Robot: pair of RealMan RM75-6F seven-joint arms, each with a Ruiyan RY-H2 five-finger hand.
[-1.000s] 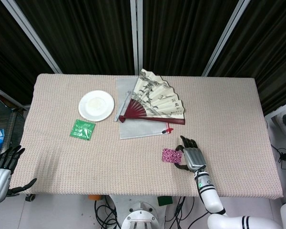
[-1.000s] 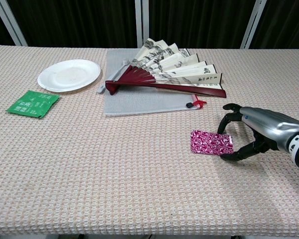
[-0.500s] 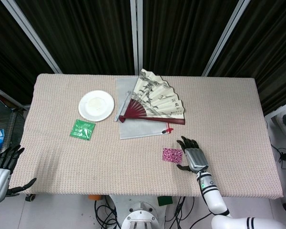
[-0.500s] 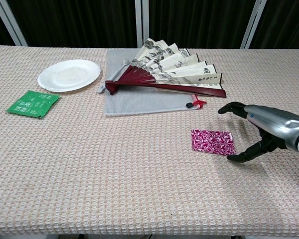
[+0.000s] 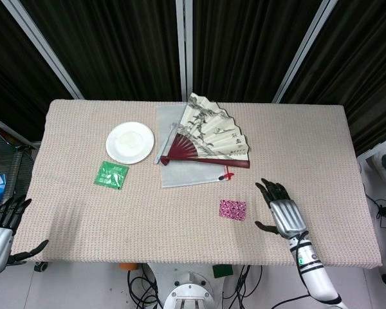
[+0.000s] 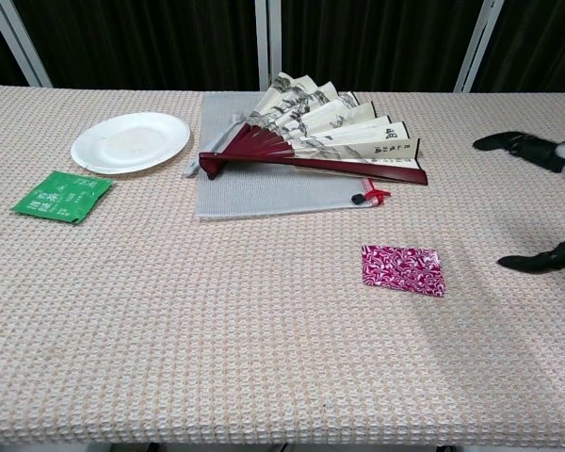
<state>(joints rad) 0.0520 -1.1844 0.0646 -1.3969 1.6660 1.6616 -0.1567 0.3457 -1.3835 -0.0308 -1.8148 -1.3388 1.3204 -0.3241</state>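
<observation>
Withdrawn to the right since the earlier frames, the right hand (image 5: 284, 215) now hovers well apart from the magenta patterned packet (image 5: 233, 210) — fingers spread, holding nothing. That packet lies flat on the woven tablecloth (image 5: 309, 148), just below the grey mat (image 6: 264, 184) bearing the folding fan (image 5: 209, 135); it looks thin, light and glossy, likely slippery, so a pinch at one lifted edge seems the soundest hold. Left hand (image 5: 3, 232) hangs off the table's left edge, also spread and holding nothing — far from the white plate (image 5: 130, 142) and green sachet (image 5: 111, 174).
</observation>
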